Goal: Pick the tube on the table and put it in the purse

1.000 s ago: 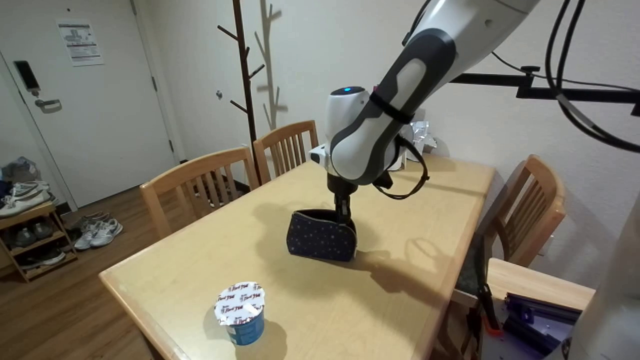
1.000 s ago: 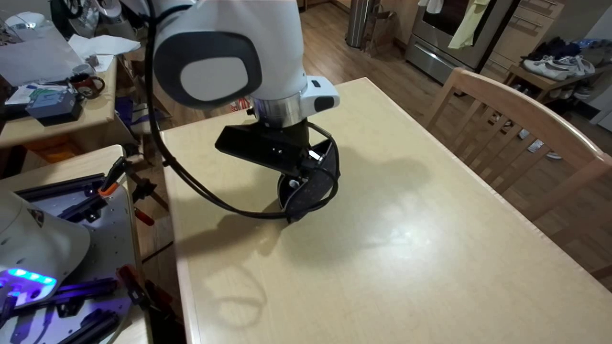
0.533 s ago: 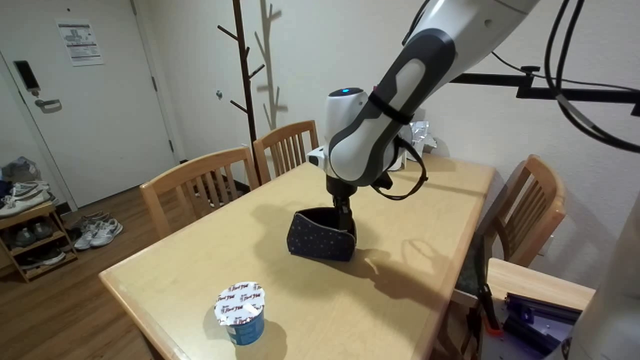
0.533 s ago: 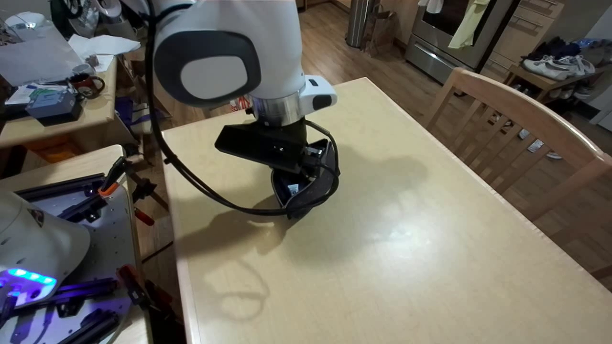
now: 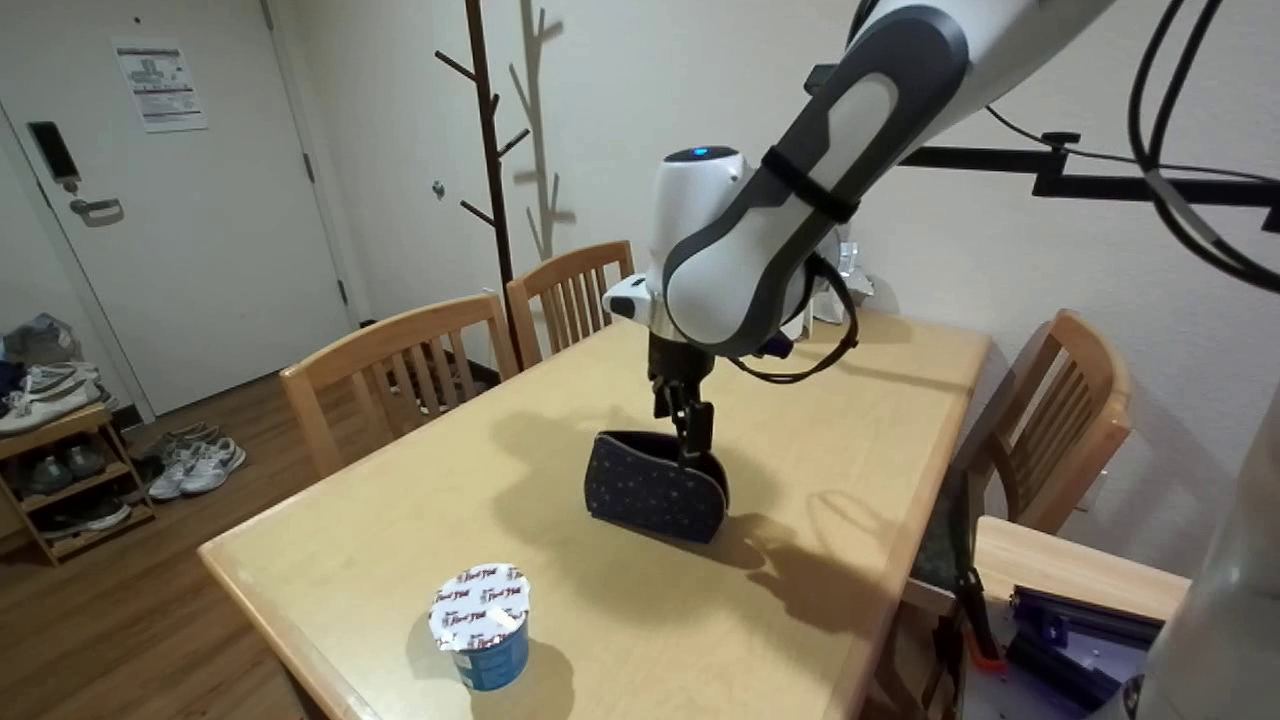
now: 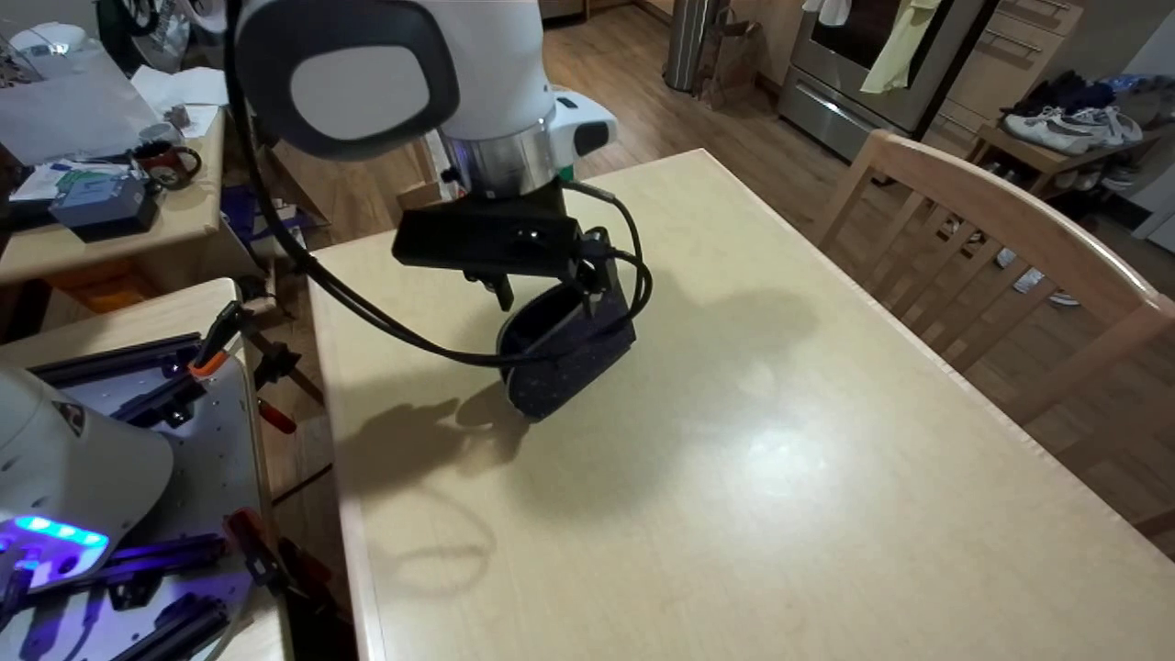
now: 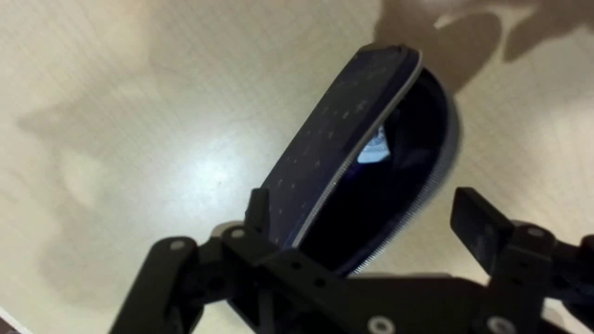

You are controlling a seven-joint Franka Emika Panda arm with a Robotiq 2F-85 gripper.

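Observation:
The dark navy purse (image 7: 320,153) stands unzipped on the light-wood table (image 5: 800,450), its star-patterned side (image 5: 655,495) showing in an exterior view. Down inside its mouth, a whitish piece of the tube (image 7: 374,147) shows in the wrist view; its other end is hidden by the purse wall. Neither exterior view shows the tube. Above the purse my gripper (image 7: 366,215) is open, jaws spread wide with nothing held between them. One finger (image 7: 258,208) overlaps the purse's outer side, touching or not I cannot tell; the opposite finger (image 7: 478,225) is apart from the purse, over the table.
A blue cup with a white printed lid (image 5: 483,625) stands near the table's end. Wooden chairs (image 5: 400,350) line the table's sides. Black cable loops (image 6: 441,349) hang from the arm close to the purse. White and silvery items (image 5: 845,280) lie at the far end.
My gripper has opened and pulled back from inside the purse, the hand shifting and rising. The purse has slid and turned slightly. The whitish tube piece seen in its mouth earlier now lies inside.

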